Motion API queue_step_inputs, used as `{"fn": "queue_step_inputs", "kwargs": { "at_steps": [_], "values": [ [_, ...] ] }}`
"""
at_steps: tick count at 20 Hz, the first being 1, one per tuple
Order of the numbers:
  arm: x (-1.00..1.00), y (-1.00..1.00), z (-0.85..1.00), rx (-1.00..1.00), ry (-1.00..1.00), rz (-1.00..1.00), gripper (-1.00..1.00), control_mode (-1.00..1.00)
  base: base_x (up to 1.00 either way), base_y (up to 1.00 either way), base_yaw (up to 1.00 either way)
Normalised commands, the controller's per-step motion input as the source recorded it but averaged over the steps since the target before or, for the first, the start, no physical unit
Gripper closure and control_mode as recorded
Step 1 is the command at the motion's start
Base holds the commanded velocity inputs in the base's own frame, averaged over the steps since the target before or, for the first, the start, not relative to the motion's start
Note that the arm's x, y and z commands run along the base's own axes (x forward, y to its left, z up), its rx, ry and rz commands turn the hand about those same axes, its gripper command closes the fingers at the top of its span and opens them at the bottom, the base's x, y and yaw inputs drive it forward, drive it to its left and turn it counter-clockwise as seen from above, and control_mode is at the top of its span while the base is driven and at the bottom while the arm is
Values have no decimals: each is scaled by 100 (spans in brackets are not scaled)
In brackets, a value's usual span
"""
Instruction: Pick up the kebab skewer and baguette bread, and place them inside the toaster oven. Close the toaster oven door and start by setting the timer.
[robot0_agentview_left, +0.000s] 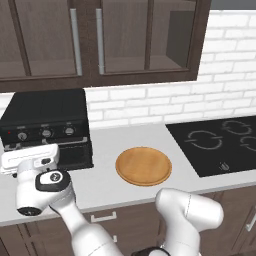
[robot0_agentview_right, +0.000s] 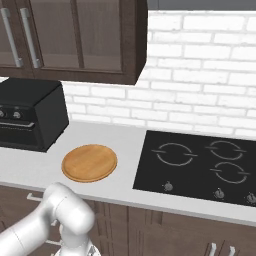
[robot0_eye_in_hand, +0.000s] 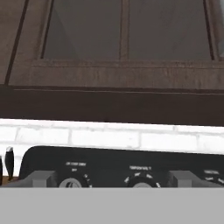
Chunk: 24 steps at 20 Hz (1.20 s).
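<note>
Hovering w/ the fingers (robot0_eye_in_hand: 112, 178) spread wide, nothing between them, right in front of the toaster oven (robot0_agentview_left: 46, 116). From the hand cam I see two grey finger tips (robot0_eye_in_hand: 40, 178) low in frame, one each side, w/ two of the oven's silver knobs (robot0_eye_in_hand: 141, 180) between them, just beyond. The oven is a black box at the back left of the table (robot0_agentview_left: 105, 181), under the dark wood cabinets (robot0_agentview_left: 100, 40). Its door (robot0_agentview_left: 70, 154) looks shut from the left base cam, tho the hand partly covers it. Off to the fingers' right, a round wooden plate (robot0_agentview_left: 144, 165) lies bare on the table, and past that the black cooktop (robot0_agentview_right: 200, 167). Can't spot the skewer or the bread.
</note>
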Motion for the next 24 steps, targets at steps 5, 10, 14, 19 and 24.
{"fn": "queue_step_inputs", "kwargs": {
  "at_steps": [5,10,14,19,24],
  "values": [
    [23,0,-9,-2,0,0,-100,-100,0,0,0],
    [23,8,-12,-1,0,0,-100,-100,0,0,0],
    [23,17,-14,0,0,-1,-100,-100,0,0,0],
    [22,23,-15,0,0,-1,-100,-100,0,0,0],
    [13,24,-9,0,0,-2,-100,-100,0,0,0]
  ]
}}
